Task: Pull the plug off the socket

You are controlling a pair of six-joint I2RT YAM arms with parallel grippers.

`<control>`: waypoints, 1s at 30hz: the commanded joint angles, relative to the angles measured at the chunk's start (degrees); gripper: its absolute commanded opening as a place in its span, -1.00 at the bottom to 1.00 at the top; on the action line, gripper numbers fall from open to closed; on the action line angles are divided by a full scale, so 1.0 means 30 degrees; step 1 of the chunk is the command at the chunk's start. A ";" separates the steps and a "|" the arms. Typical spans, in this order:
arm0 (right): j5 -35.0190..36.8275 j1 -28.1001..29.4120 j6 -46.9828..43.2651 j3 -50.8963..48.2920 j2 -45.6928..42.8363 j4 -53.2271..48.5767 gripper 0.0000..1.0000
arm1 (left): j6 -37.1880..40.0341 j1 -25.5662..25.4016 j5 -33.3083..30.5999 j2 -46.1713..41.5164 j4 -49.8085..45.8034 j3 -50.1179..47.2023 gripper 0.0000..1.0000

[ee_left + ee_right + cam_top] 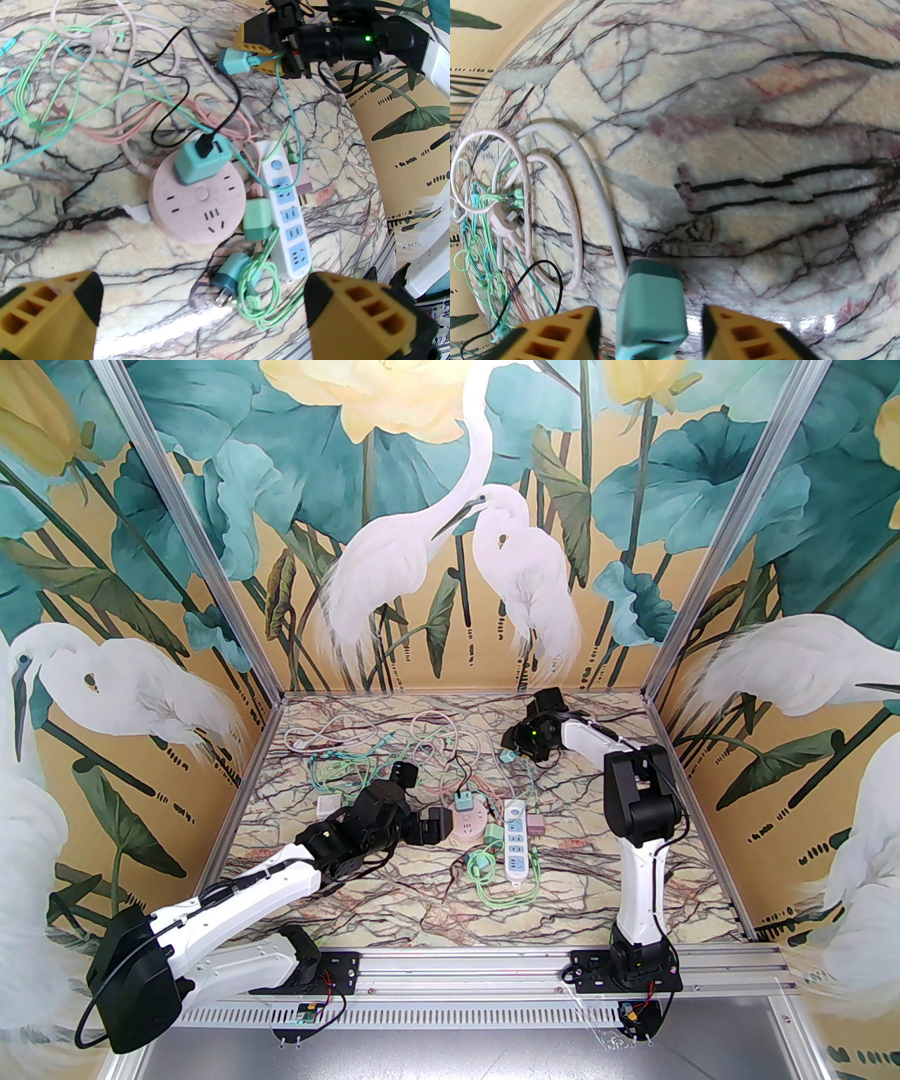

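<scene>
Squarely — teal plug inside parted right claw

Landmark: I take the socket as my reference.
Over socket: plug stands on its far half with a black cable rising from it; the near half is bare.
Left and near-left: bare table, where my left gripper hangs with its jaws spread wide.
Right: green charger sits tight between socket and strip.
Near-right: teal charger and green cord lie loose in my way.
Behind: cable tangle crowds the table.
Far behind-right: right gripper, well apart.
</scene>
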 commanded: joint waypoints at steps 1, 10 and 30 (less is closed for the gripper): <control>0.0894 -0.0091 -0.0647 -0.0746 -0.1417 0.0134 0.25 | -0.0328 -0.0040 -0.0020 0.0008 -0.0076 -0.0368 0.99; 0.3336 -0.0063 -0.1214 -0.4041 -0.5746 0.0533 0.57 | 0.1780 -0.0010 -0.0170 0.2279 0.0764 0.0598 0.99; 0.1402 0.6039 -0.8905 -1.0084 -1.0947 0.3948 0.36 | -0.0312 0.3289 -0.0974 -0.0821 -0.0521 -0.0341 0.99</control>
